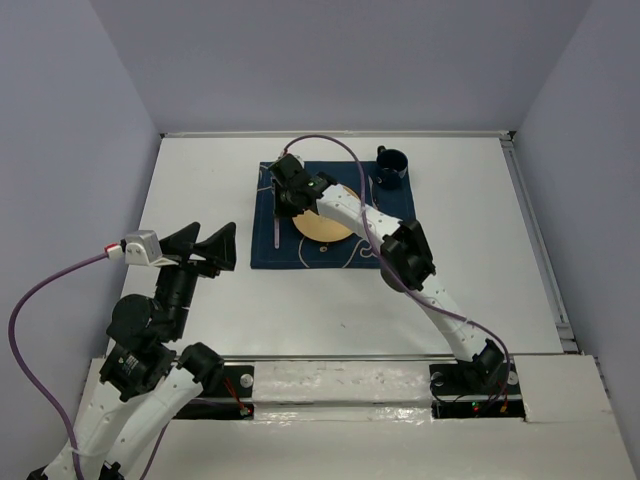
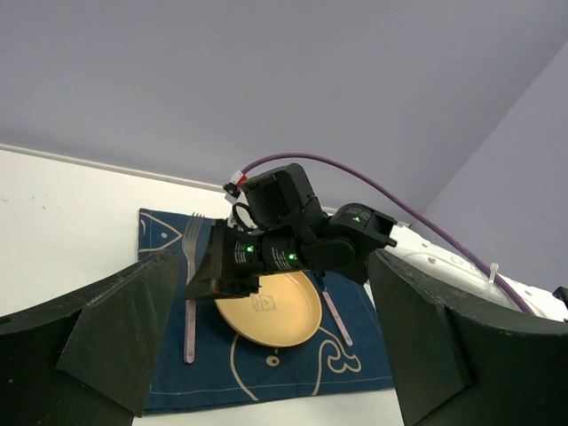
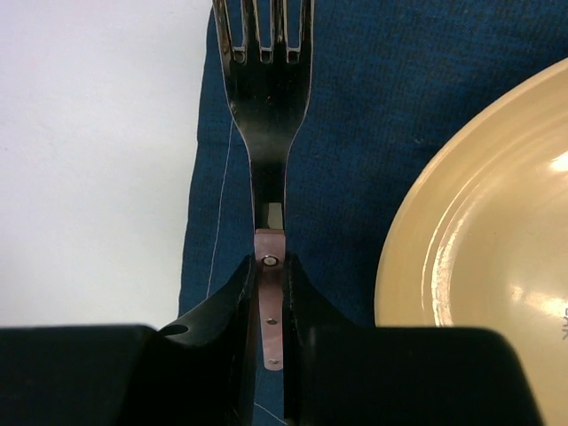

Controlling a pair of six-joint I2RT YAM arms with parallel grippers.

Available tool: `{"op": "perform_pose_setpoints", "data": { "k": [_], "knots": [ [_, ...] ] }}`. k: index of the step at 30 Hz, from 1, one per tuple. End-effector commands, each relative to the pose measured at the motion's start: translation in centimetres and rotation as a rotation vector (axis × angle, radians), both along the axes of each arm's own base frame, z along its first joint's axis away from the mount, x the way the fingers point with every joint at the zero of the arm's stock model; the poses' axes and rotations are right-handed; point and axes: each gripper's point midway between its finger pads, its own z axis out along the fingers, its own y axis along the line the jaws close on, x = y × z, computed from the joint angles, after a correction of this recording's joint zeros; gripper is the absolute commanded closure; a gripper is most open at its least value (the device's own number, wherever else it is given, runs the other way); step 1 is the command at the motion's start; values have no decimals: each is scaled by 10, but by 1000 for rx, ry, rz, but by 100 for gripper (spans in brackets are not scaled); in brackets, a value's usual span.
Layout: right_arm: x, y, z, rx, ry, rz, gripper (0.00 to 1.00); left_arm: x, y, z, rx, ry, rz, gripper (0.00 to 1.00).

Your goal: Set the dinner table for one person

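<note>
right gripper clamps the fork handle; left gripper gapes wide, holding nothing.

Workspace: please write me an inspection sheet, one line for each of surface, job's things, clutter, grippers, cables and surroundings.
Surface: white table, with a blue mat with whale outlines on it.
Job's things: yellow plate on the mat; fork left of it; pink-handled utensil right of it, kind unclear; dark cup at the mat's far right corner.
Clutter: nothing seen.
Grippers: right gripper shut on the fork handle; left gripper open, empty.
Cables: purple cable on the left arm, another on the right.
Surroundings: lavender walls.
</note>
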Motion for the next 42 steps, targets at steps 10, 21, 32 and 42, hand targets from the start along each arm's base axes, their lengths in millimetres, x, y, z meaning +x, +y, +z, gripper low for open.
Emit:
{"op": "perform_pose_setpoints", "data": {
  "k": [10, 21, 32, 42],
  "knots": [
    [20, 9, -11, 47, -35, -33, 88, 3, 0, 6, -13, -15, 11, 1],
    [24, 3, -14, 68, -36, -120, 84, 4, -1, 5, -9, -10, 8, 1],
    [26, 5, 27, 110, -92, -103, 59, 7, -1, 3, -3, -3, 12, 1],
    [-8, -3, 175, 316, -270, 7, 50, 12, 2, 0, 14, 9, 40, 1]
  ]
}}
